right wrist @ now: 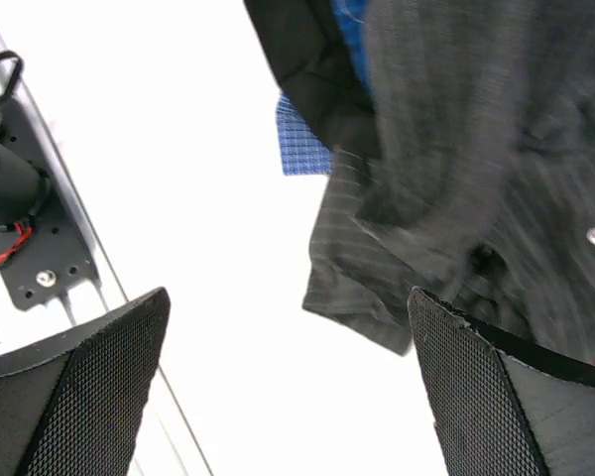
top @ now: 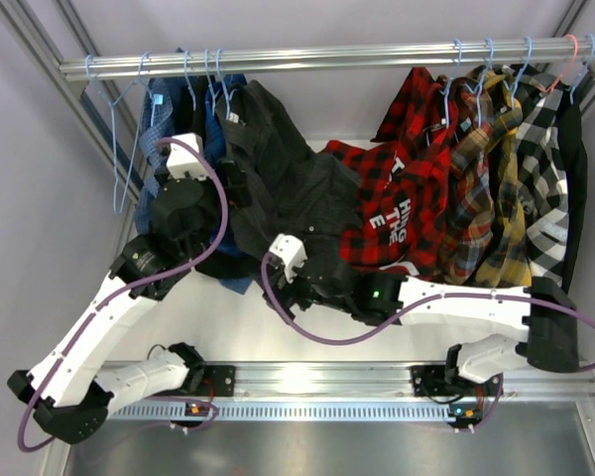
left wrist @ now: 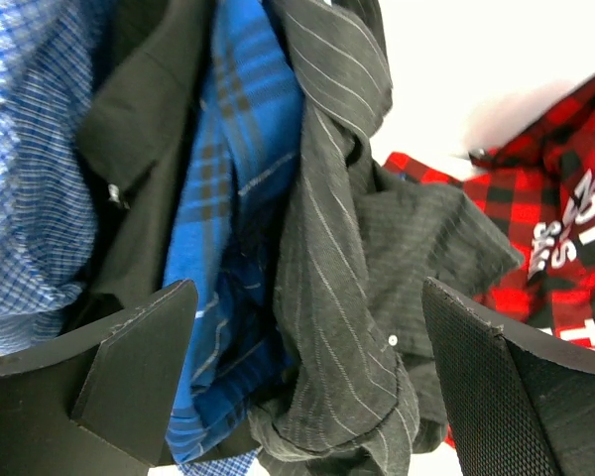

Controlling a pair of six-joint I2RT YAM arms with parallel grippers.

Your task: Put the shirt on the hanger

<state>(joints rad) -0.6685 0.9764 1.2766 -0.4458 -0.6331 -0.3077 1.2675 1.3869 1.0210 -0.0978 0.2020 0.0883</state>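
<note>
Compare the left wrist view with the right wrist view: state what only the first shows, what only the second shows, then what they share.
Only the left wrist view shows the red plaid shirt with its white lettering. Only the right wrist view shows a black mounting plate with red wiring at the table edge. Both show the pinstriped shirt, some blue checked fabric, and that arm's own gripper, the left gripper and the right gripper, each with jaws wide open and holding nothing.
</note>
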